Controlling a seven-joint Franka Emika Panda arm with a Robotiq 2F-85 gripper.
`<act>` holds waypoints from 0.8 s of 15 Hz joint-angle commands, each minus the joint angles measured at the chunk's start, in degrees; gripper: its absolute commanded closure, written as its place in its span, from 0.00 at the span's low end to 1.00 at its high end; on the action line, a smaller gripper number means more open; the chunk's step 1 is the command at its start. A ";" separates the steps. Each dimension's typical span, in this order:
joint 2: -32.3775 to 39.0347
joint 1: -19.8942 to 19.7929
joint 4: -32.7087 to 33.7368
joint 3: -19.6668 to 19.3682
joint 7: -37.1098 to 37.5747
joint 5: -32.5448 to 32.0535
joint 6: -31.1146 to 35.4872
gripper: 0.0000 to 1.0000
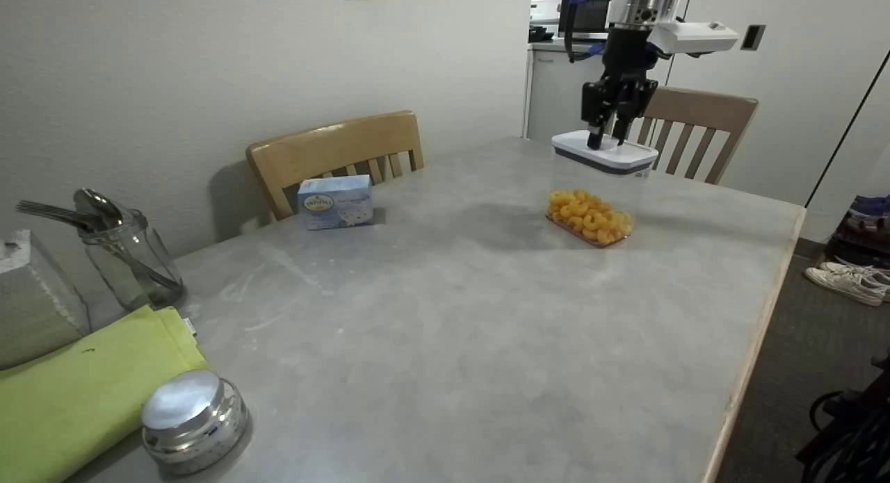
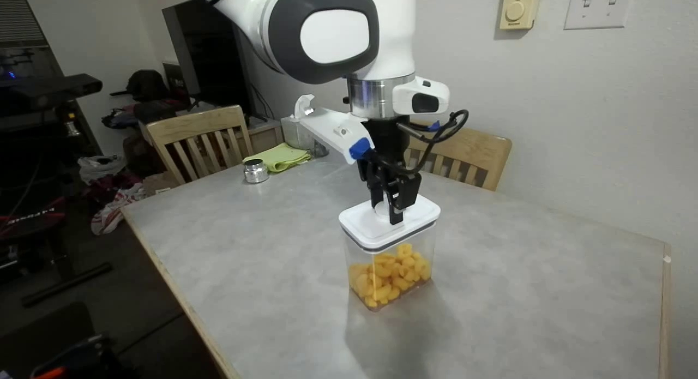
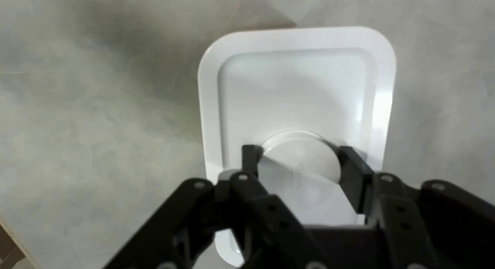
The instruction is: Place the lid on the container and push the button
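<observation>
The white lid (image 1: 571, 144) is level at the top of the clear container in both exterior views (image 2: 364, 227). The container (image 2: 357, 257) stands upright on the table with orange-yellow pieces inside; its walls barely show in an exterior view (image 1: 644, 174). The lid's dark seal shows under its rim; I cannot tell whether it is fully seated. In the wrist view the lid (image 3: 290, 83) fills the middle, with a raised round button (image 3: 305, 149). My gripper (image 3: 297, 162) points down with a finger against each side of the button, shut on it. It also shows in both exterior views (image 1: 606, 141) (image 2: 387, 211).
A blue-and-white tea box (image 1: 337, 203) stands near the table's wall side. A shiny metal jar (image 1: 195, 422), a yellow-green cloth (image 1: 97, 393) and a glass jar with cutlery (image 1: 135, 260) are at the far end from the arm. Chairs (image 2: 199, 133) stand along the table edges.
</observation>
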 commanded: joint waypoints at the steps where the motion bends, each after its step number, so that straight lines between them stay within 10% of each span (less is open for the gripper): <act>1: 0.40 -2.11 0.08 2.19 -6.59 3.46 1.75 0.71; 8: 0.14 -4.57 -0.29 4.29 -22.38 3.95 2.01 0.71; 9: 0.10 -4.61 -0.38 4.23 -22.90 3.80 2.11 0.57; 10: 0.07 -4.59 -0.46 4.14 -23.09 3.62 2.24 0.21; 12: -0.40 -4.38 -0.91 4.10 -22.72 3.67 2.67 0.14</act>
